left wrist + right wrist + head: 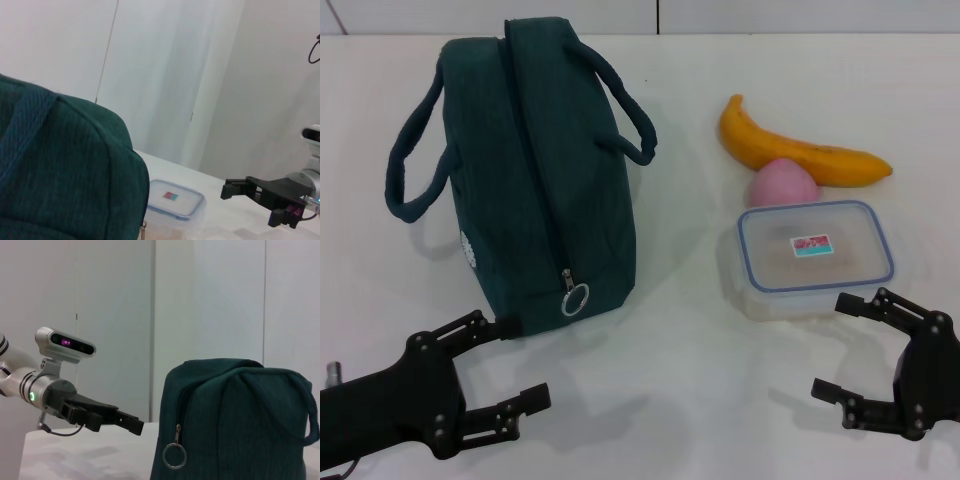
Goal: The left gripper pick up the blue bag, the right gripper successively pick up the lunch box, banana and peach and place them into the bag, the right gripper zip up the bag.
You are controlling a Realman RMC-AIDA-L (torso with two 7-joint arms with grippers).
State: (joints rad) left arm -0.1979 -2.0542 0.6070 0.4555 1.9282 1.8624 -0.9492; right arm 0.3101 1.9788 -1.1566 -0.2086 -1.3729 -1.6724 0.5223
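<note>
Our left gripper point(498, 368) waits with fingers spread and empty just short of the zipped blue bag point(535, 170); our right gripper point(857, 350), fingers likewise apart and empty, flanks the lunch box point(815, 255), ready to grasp.

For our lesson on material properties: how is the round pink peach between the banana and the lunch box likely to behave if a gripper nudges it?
The round pink peach would probably roll, being rounded. The yellow banana and clear blue-rimmed lunch box beside it may block it. Its skin likely bruises under a hard push.
</note>
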